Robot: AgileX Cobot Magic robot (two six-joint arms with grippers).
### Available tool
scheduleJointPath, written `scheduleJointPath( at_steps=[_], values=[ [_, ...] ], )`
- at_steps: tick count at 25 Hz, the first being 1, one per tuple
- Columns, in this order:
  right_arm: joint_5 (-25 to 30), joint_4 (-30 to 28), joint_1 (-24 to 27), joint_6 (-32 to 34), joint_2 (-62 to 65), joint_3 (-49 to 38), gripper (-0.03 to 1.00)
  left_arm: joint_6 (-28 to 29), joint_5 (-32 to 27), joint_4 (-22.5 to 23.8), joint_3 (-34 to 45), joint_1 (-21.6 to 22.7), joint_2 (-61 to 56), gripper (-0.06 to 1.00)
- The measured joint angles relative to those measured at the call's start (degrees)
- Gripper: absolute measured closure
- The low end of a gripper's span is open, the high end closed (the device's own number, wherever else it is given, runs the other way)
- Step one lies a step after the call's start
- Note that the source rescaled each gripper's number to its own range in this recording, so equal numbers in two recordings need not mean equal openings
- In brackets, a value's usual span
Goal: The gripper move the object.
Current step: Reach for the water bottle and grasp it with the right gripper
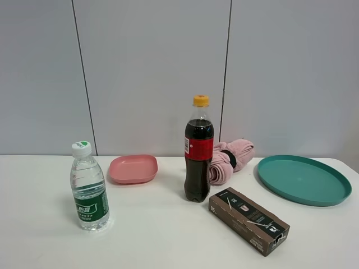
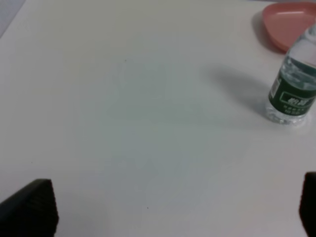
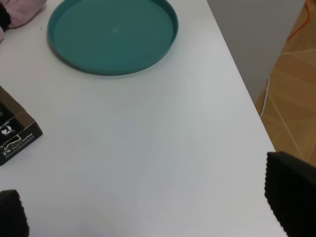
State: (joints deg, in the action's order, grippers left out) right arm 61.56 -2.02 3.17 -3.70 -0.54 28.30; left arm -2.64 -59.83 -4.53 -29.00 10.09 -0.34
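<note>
Brown box (image 1: pixel 249 221) foremost, water bottle (image 1: pixel 90 188) upright, cap (image 1: pixel 81 148) up

The small clear water bottle (image 1: pixel 90 188), white cap and green label, stands upright at the lower left of the high view. My left gripper (image 2: pixel 168 210) is spread wide, well apart from it.

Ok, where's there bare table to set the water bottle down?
Widest bare patch: the front of the table, between the water bottle and the box, nearer than the pink dish. Also left of the water bottle, and the right corner this side of the teal plate. Crowded: cola, cloth, box and teal plate sit close together.
</note>
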Motion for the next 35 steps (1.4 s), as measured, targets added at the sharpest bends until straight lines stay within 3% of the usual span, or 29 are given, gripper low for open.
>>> scheduleJointPath(
  at_steps=[1, 35],
  values=[
    [0.00, 0.00, 0.00, 0.00, 0.00, 0.00, 0.03, 0.00, 0.00, 0.00, 0.00, 0.00, 0.00, -0.06],
    [0.00, -0.39, 0.00, 0.00, 0.00, 0.00, 0.03, 0.00, 0.00, 0.00, 0.00, 0.00, 0.00, -0.06]
  ],
)
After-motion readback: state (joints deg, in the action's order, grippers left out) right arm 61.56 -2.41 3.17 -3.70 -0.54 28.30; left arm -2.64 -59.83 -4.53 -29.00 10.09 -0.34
